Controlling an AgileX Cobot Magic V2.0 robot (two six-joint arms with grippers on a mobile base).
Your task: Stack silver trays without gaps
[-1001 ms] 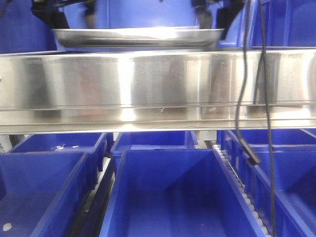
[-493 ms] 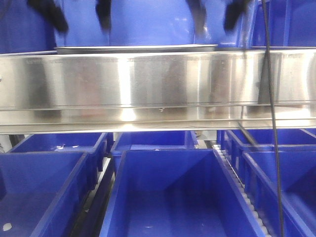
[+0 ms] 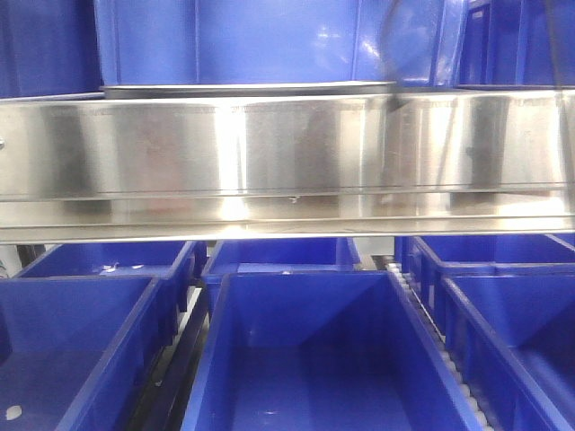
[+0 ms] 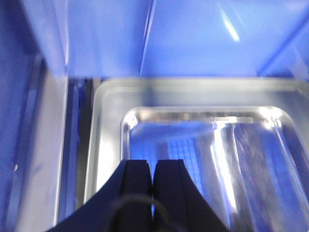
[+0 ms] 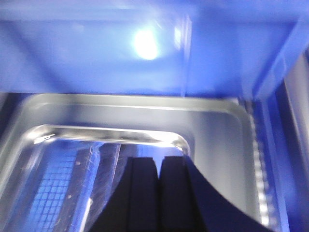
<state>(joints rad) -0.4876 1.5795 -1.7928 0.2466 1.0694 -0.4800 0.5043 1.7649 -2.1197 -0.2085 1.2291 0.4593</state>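
Note:
In the front view only the thin rim of a silver tray (image 3: 247, 89) shows, lying flat just behind the top edge of the steel shelf rail (image 3: 287, 148). How many trays lie there cannot be told. No gripper appears in that view. The left wrist view has my left gripper (image 4: 152, 162) shut and empty, hovering above the tray's left end (image 4: 108, 125). From the right wrist, my right gripper (image 5: 159, 158) is also shut on nothing, above the tray's right end (image 5: 217, 130).
A big blue bin (image 3: 269, 40) stands right behind the tray, with more blue bins beside it. Below the rail are several open blue bins (image 3: 314, 359). Blue bin walls (image 4: 193, 38) close in behind the tray in both wrist views.
Two seconds ago both grippers held the tray above the rail. It then came down flat behind the rail, the grippers let go and rose, and both arms have left the front view.

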